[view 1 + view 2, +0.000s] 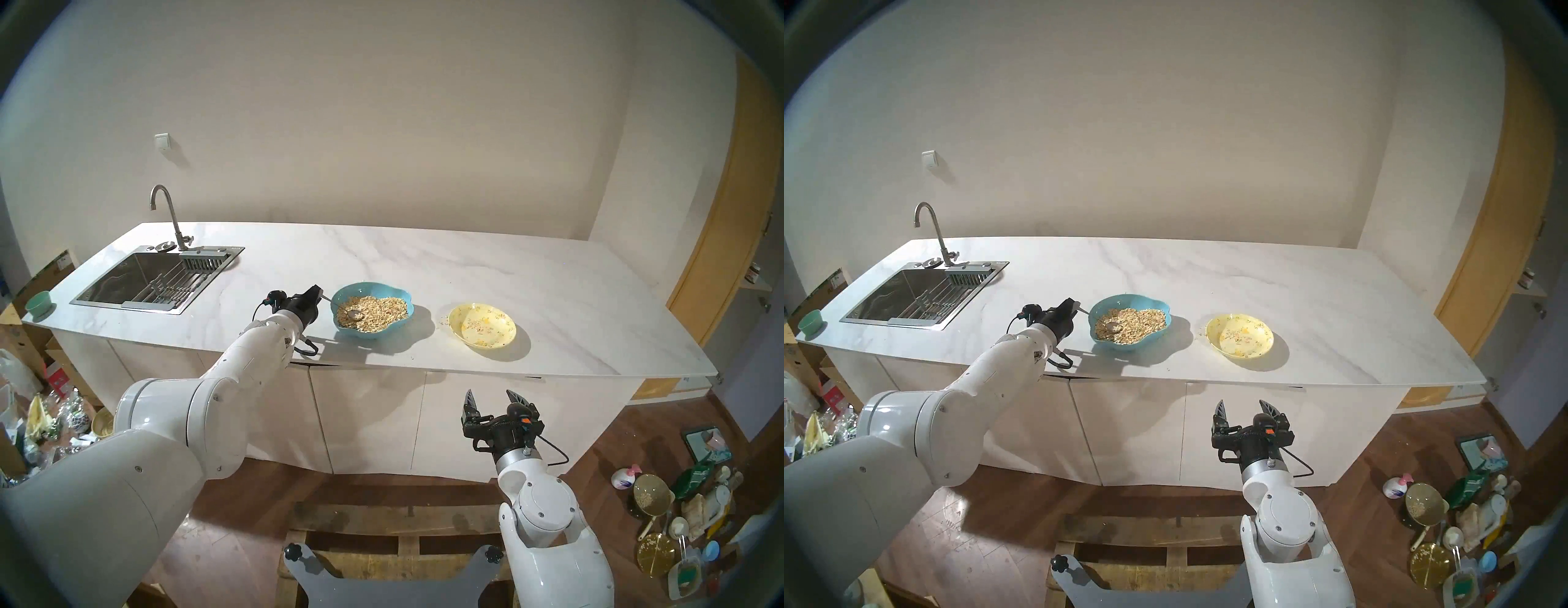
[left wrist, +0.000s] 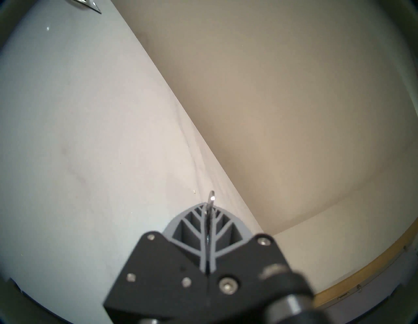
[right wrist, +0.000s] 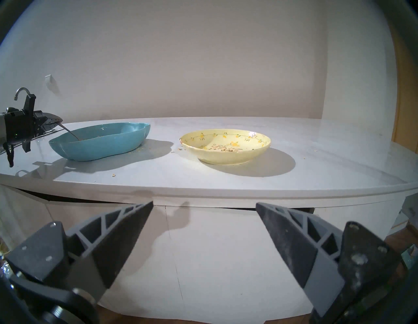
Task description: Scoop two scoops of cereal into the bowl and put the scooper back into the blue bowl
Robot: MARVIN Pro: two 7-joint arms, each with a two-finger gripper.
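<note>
So closest to the robot, the right gripper [image 1: 494,397] just hangs in front of the cabinet doors below the counter edge, fingers [image 3: 126,239] spread wide apart with nothing between them. Past that is the white marble counter [image 1: 488,271]. The yellow bowl [image 1: 482,325] sits toward the right side with only a thin scatter of flakes in the bottom, plus a few stray bits on the counter by its left rim. Well apart to its left is the blue bowl [image 1: 371,311], holding a good heap of cereal [image 1: 375,313]. The spoon [image 1: 354,314] has its head lying in that heap near the left side, handle slanting up over the bowl's left rim. The left gripper [image 1: 319,294] is level at that rim, pinched tight on the handle end; in the wrist view the handle tip [image 2: 211,199] pokes out between the closed fingers. Further back left there's the sink [image 1: 157,278] and faucet [image 1: 167,214].
</note>
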